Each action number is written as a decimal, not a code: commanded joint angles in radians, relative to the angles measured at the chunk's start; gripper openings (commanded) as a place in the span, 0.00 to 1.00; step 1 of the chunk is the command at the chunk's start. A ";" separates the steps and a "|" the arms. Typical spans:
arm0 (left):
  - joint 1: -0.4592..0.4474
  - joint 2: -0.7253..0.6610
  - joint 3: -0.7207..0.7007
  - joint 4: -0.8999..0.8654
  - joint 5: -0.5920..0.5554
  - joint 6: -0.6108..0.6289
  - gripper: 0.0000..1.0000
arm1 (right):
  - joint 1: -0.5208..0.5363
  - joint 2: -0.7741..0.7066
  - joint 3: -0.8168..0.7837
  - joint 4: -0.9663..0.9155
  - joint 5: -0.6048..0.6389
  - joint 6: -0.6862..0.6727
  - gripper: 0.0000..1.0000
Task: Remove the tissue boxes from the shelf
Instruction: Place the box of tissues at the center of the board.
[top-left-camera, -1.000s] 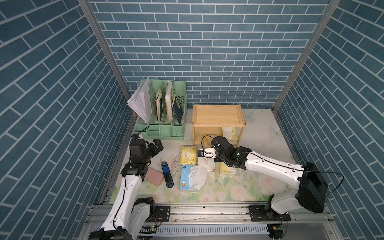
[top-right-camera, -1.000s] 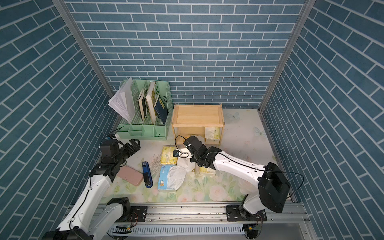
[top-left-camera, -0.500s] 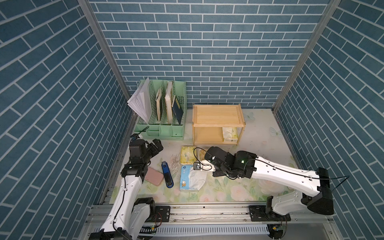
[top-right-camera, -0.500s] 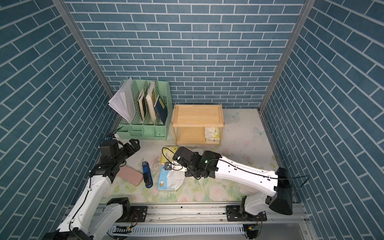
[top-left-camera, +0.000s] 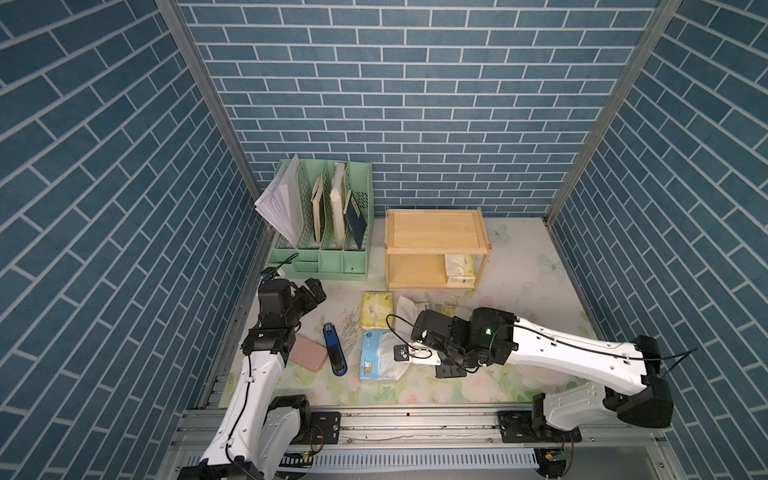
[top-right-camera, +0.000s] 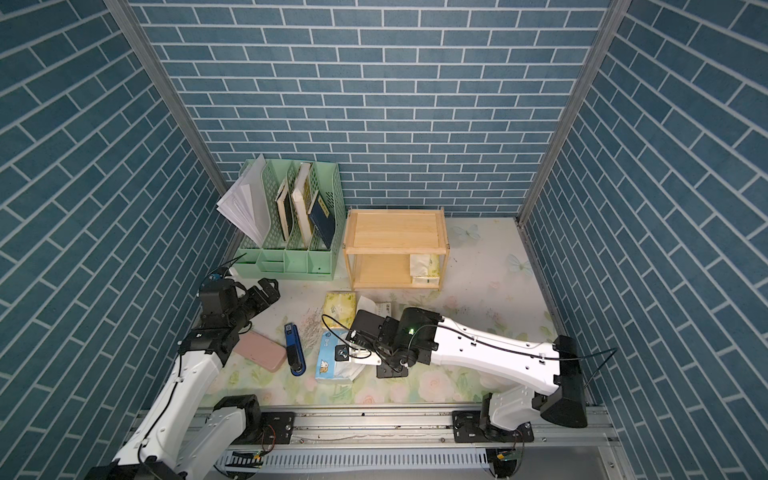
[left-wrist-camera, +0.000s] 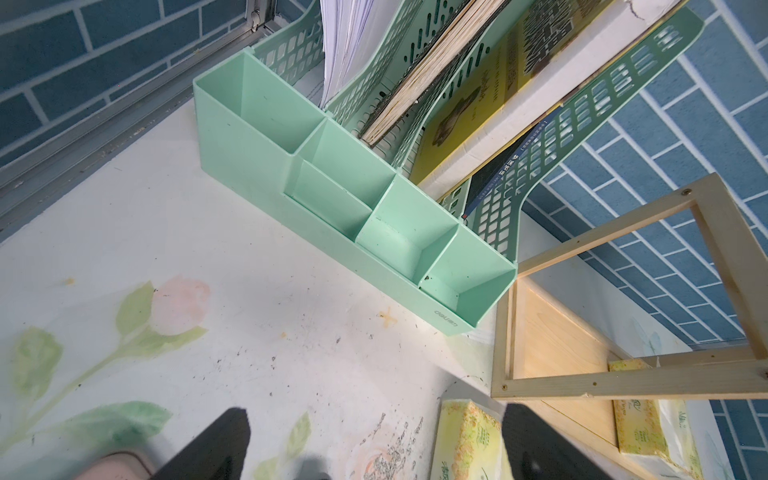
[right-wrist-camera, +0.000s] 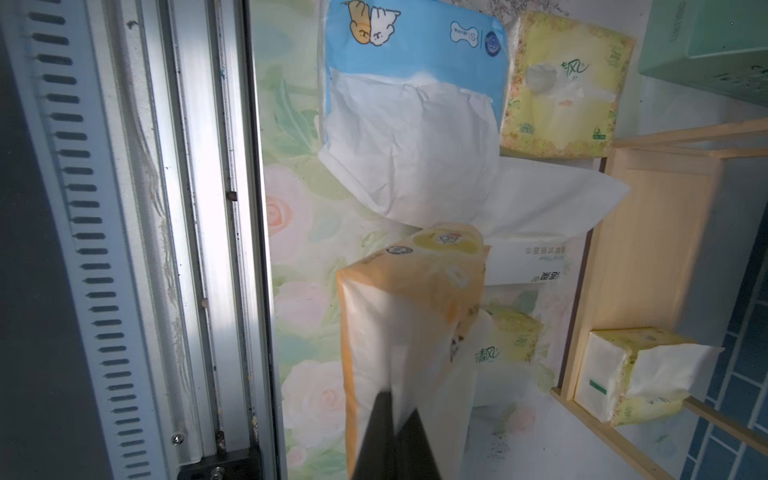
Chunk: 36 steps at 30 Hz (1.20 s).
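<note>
Right pincer (right-wrist-camera: 397, 401) clamps the soft peach pack (right-wrist-camera: 415, 286) — orange-edged, white-faced, plastic-wrapped — while left pincer (left-wrist-camera: 374, 444) gapes wide.

Robot test cell in a lab. The walls (top-left-camera: 415, 104) are flat panels printed with blue brick, joined by bare aluminium corner posts (top-left-camera: 208, 95). At the front edge an aluminium rail (top-left-camera: 415, 424) carries the bolted bases of a white left arm (top-left-camera: 253, 386) and right arm (top-left-camera: 582, 357), with exposed cables and a slotted cable duct (top-left-camera: 415, 459) below. The tabletop (top-left-camera: 519, 249) wears a floral printed sheet, scuffed and speckled. The props look staged: a mint-green file organizer (top-left-camera: 328, 262) with papers and books, a small wooden shelf (top-left-camera: 432, 226), and soft tissue packs (top-left-camera: 376, 313).
</note>
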 joint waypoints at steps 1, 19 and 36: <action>0.005 -0.006 0.003 -0.011 -0.015 0.014 1.00 | 0.009 -0.015 -0.024 -0.026 -0.048 0.030 0.00; 0.005 0.022 0.027 -0.019 -0.025 0.007 1.00 | 0.053 -0.029 -0.256 0.305 -0.010 -0.118 0.00; 0.005 0.034 0.030 -0.022 -0.016 -0.005 1.00 | 0.080 0.066 -0.397 0.489 -0.017 -0.100 0.08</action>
